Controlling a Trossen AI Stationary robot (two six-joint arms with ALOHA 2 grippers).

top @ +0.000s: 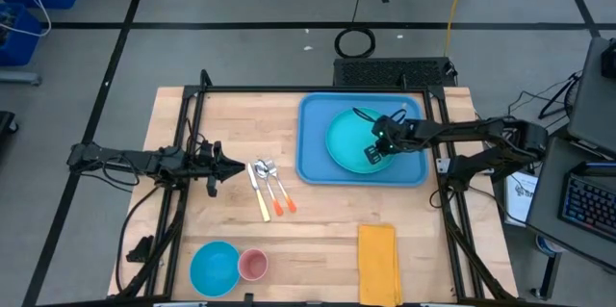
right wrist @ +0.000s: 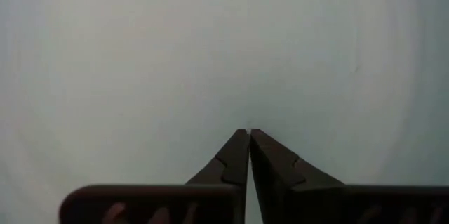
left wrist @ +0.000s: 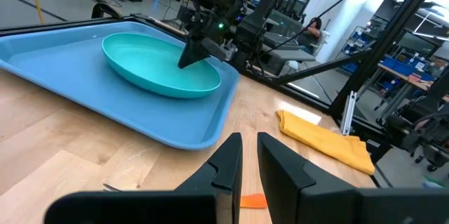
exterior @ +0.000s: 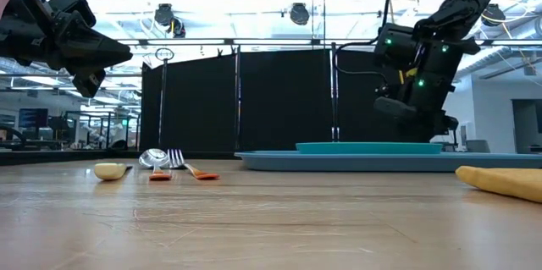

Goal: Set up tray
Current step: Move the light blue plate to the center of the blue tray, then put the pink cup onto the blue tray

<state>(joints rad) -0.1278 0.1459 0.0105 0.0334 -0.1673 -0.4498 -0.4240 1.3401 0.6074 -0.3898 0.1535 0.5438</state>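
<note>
The blue tray (top: 313,167) lies flat on the far right part of the wooden table, and the round turquoise plate (top: 346,139) rests inside it. My right gripper (top: 373,156) is shut and points down over the plate's inner surface, which fills the right wrist view (right wrist: 140,55). From the left wrist view it stands over the plate's right side. My left gripper (top: 236,166) is slightly open, holds nothing and hovers at the table's left, just left of the cutlery. My right gripper points down at the plate's inner surface (right wrist: 249,122) with shut fingers. I cannot tell whether the tips touch it.
A yellow-handled knife and a spoon and fork with orange handles (top: 268,187) lie mid-table, left of the tray. A blue bowl (top: 214,267) and a pink cup (top: 252,265) stand at the near edge. A folded yellow napkin (top: 378,261) lies near right. Bare wood shows between them.
</note>
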